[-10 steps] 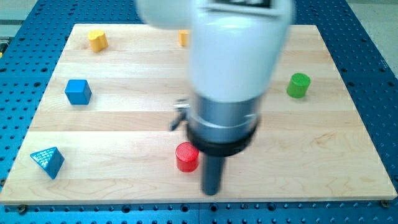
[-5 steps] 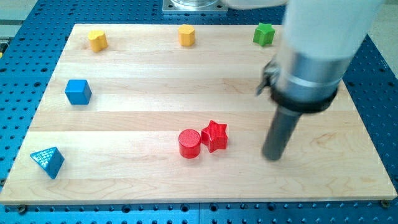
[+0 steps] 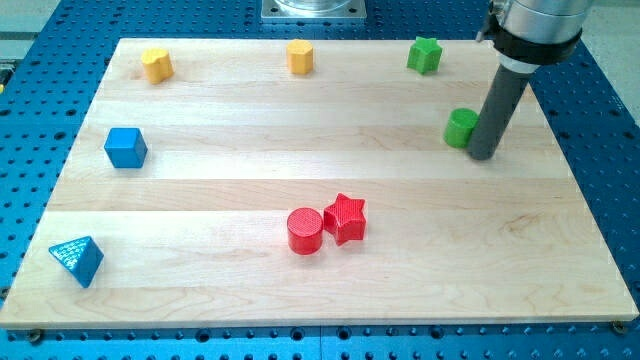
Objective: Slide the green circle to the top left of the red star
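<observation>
The green circle is a short cylinder standing at the view's right, in the upper half of the board. My tip rests on the board right beside it, touching its right side; the rod hides the circle's right edge. The red star lies low in the middle of the board, far down and to the left of the green circle. A red circle touches the star's left side.
A green star, a yellow block and another yellow block line the board's top edge. A blue cube sits at the left. A blue triangle lies at the bottom left corner.
The arm swept from the lower middle of the board to the right and then up. My tip now stands against the green circle, which sits a little left and higher than before.
</observation>
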`<state>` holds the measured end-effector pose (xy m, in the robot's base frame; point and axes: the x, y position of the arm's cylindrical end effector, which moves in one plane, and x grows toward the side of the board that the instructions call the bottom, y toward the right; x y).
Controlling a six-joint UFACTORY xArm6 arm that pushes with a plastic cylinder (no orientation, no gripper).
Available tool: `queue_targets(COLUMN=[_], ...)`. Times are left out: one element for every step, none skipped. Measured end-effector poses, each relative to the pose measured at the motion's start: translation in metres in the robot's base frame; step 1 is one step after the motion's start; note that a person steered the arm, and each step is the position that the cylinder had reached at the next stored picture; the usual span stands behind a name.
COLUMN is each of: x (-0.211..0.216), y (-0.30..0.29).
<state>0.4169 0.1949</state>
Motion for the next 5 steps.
queue_targets(x=[-0.001,-0.020,-0.035,-0.026,-0.065], y=[-0.053,-0.016,0.021,0.054,0.117])
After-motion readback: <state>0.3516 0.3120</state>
